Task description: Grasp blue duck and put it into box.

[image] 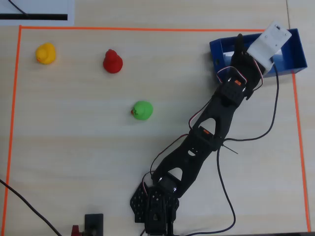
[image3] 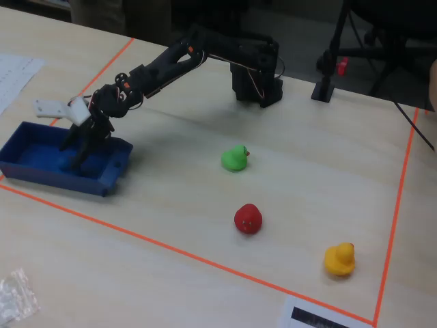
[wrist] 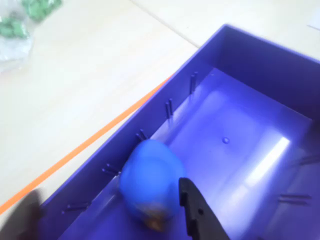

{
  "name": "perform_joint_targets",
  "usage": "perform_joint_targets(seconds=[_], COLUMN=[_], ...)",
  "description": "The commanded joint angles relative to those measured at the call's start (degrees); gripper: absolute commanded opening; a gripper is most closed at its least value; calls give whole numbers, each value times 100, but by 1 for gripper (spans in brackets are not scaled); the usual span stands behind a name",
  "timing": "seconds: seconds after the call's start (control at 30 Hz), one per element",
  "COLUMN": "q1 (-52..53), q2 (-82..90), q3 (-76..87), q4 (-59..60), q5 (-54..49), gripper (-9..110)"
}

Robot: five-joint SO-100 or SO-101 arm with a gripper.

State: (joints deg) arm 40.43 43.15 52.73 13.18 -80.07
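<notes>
The blue duck (wrist: 149, 184) lies inside the box (wrist: 250, 65), blurred, against the box's near wall in the wrist view. My gripper (wrist: 105, 196) hangs over the box with its jaws wide apart. One dark finger (wrist: 196, 212) is just right of the duck; the other is a dark blur at the lower left, outside the wall. In the overhead view the gripper (image: 237, 49) covers the box's (image: 295, 56) left half and hides the duck. In the fixed view the gripper (image3: 80, 152) reaches down into the box (image3: 41, 176).
A green duck (image: 142, 110), a red duck (image: 112, 61) and a yellow duck (image: 45, 53) stand on the table inside an orange tape border (image: 147, 29). A clear bag (image3: 13, 295) lies outside the tape. Cables trail beside the arm base (image: 155, 206).
</notes>
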Motion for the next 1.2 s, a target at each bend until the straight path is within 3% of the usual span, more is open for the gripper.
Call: perform_joint_targets(seconds=[0.0, 0.17, 0.2, 0.47, 0.67, 0.93, 1.17], q1=[-35, -765, -1020, -3322, -4175, -4166, -4289], q2=[2039, 4887, 5458, 9308, 11505, 13676, 14660], q3=[1134, 3771, 4359, 8701, 10925, 12524, 12542], q4=[220, 949, 1151, 1934, 2443, 3973, 5941], q5=[396, 949, 976, 1380, 1608, 1397, 940], gripper=[33, 1, 0, 0, 0, 0, 0])
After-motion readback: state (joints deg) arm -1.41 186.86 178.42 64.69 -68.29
